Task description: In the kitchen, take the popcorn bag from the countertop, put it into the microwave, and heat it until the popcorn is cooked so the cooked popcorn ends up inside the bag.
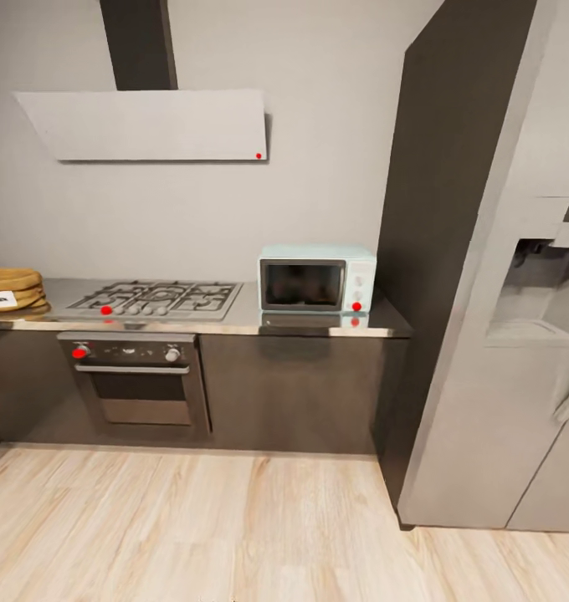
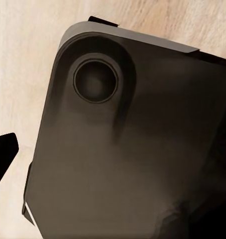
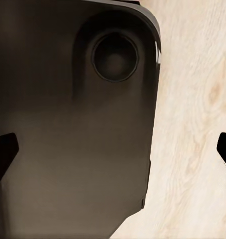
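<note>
A home kitchen (image 1: 234, 226): pale grey walls, a gas hob (image 1: 157, 298) set in a steel countertop (image 1: 318, 322), a built-in oven (image 1: 134, 380) below, a flat white hood (image 1: 151, 125) above, a mint microwave (image 1: 316, 280), a tall grey fridge (image 1: 502, 351) and pale wood flooring (image 1: 192, 527).

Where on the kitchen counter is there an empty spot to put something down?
The steel countertop has one bare strip between the gas hob and the mint-blue microwave, plus a narrow lip in front of the microwave. Another patch lies between the hob and the popcorn bag at the far left. The hob's grates and knobs crowd the middle.
</note>
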